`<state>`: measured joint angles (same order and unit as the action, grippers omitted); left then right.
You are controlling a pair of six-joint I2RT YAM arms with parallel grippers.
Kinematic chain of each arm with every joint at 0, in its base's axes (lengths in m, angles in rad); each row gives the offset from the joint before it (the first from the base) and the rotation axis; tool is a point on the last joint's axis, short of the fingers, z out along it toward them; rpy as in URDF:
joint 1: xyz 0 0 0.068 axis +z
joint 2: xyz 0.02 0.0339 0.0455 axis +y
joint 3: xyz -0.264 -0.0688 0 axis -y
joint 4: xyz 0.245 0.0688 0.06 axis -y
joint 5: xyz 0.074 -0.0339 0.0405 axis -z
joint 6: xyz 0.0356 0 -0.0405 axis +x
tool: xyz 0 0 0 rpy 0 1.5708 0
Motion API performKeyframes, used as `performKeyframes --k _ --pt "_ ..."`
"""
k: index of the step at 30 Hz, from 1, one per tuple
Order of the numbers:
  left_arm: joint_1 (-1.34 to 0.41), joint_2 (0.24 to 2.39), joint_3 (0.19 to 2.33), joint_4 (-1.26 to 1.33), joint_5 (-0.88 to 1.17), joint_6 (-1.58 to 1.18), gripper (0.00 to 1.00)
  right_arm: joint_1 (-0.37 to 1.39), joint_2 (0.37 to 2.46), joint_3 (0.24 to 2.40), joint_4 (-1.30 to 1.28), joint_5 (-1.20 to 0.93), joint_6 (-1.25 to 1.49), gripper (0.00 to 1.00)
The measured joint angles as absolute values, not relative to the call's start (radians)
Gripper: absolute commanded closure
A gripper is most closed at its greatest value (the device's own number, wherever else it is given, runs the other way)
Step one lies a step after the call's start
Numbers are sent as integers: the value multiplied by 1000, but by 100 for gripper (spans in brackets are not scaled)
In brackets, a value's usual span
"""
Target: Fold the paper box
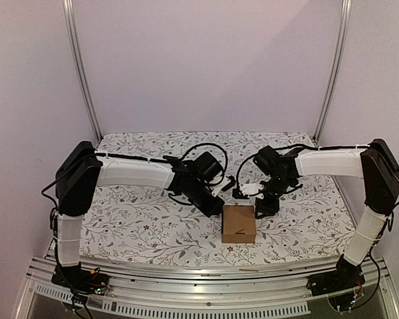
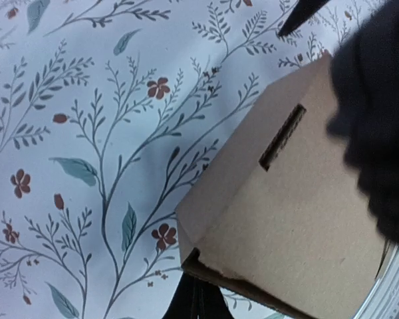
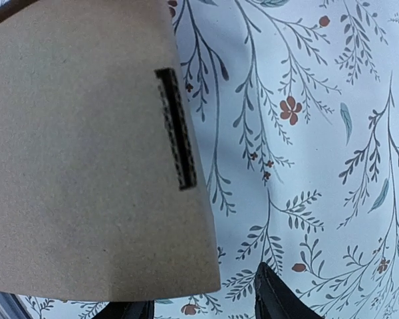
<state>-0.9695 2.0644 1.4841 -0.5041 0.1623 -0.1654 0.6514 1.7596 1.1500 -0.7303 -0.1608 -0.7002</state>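
Top external view: the paper box (image 1: pixel 239 223) stands on the worktop (image 1: pixel 133 219) near the front edge, between my two arms, and looks closed up into a carton. My left gripper (image 1: pixel 218 207) sits at its far left corner and my right gripper (image 1: pixel 263 204) at its far right corner. I cannot confirm contact at either. Judgement: I flank the box on both sides so it cannot slide while a panel is pressed home.

Left wrist view: left gripper is pinched shut and empty, with its tips just below the box's near corner. The box fills the lower right of the view, and a slot (image 2: pixel 282 136) is cut in its upper face. Shut jaws suit pushing rather than grasping, I judge.

Right wrist view: right gripper's jaws stand about half apart with nothing held between them. The box fills the upper left, its lower corner just ahead of the gap, and the slot runs along its right side. Judgement: placed to straddle that edge.
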Motion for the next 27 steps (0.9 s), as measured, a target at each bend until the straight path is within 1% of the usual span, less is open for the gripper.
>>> performKeyframes --k 4,10,13,17,23,27 --pt "-968 2150 1602 -496 169 -177 100 688 1795 1175 -773 -159 -697 50" --pt "-965 2156 1621 -490 144 -202 100 740 1824 1209 -825 -198 -650 50" --pt "-966 2115 1563 -476 130 -213 100 739 1820 1202 -811 -199 -637 48" --pt "-962 1995 1451 -482 112 -213 100 723 1759 1151 -762 -180 -627 46" --pt "-945 1885 1389 -490 58 -207 100 719 1602 1098 -762 -144 -629 45" --pt "-945 1809 1282 -493 59 -213 100 723 1547 1071 -762 -130 -633 47"
